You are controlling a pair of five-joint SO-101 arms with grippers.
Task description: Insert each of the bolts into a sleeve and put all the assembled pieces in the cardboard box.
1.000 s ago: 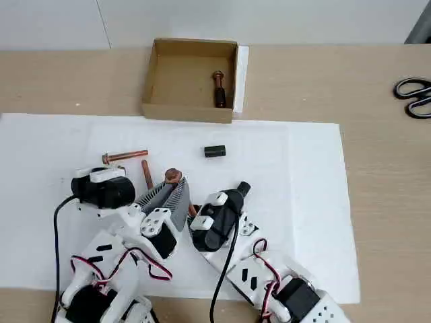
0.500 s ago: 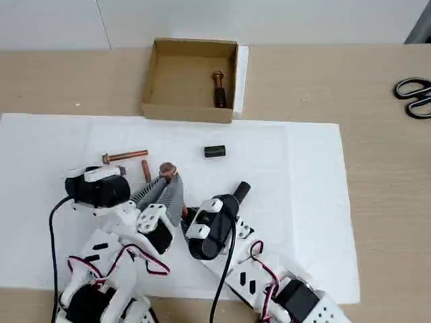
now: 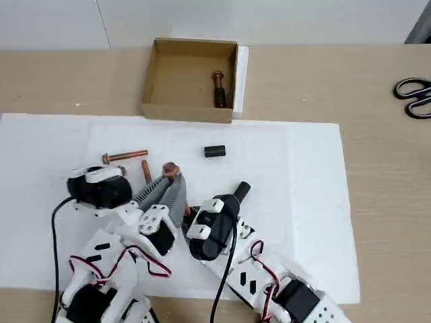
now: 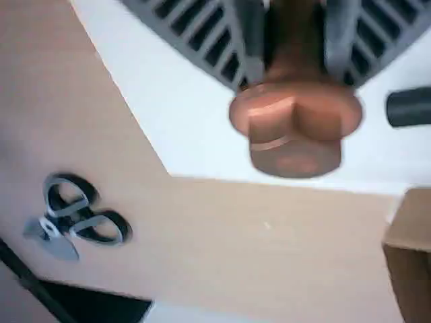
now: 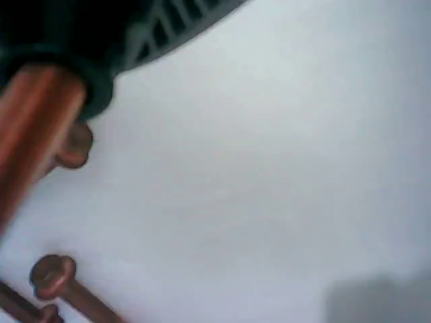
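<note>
High view: left gripper [image 3: 168, 180] is clamped narrow on a bolt [image 3: 170, 168]. The head is at the far end, toward the cardboard box [image 3: 153, 74], and the long axis slants back toward the right arm [image 3: 214, 225]. Most of the shaft is hidden by the grey fingers [image 3: 156, 194], and the lower end disappears under the right arm's wrist, so the junction there can't be made out. A loose bolt [image 3: 125, 156] lies flat on the white paper [image 3: 310, 202], lengthwise left-right with its head to the left. A second loose bolt [image 3: 146, 171] sits just beside the left gripper, its near end covered. A loose sleeve [image 3: 215, 151] lies on the paper, well apart from the arms. An assembled piece [image 3: 219, 89] lies in the box along its right wall, copper head at the far end. Scissors [image 3: 414, 97] are cut off at the table edge. Left wrist view: the bolt head [image 4: 295, 124] faces the camera, blurred, with the shaft pinched between the ribbed fingers [image 4: 182, 30]. The loose sleeve and a box corner are clipped at the frame edge. Right wrist view: right gripper [image 5: 77, 47] is closed on a dark sleeve [image 5: 94, 84], mostly cut off. The copper shaft [image 5: 34, 128] enters the sleeve at a slant, and how deep it goes can't be told. Blurred copper bolt heads [image 5: 50, 274] lie on the paper beyond.
</note>
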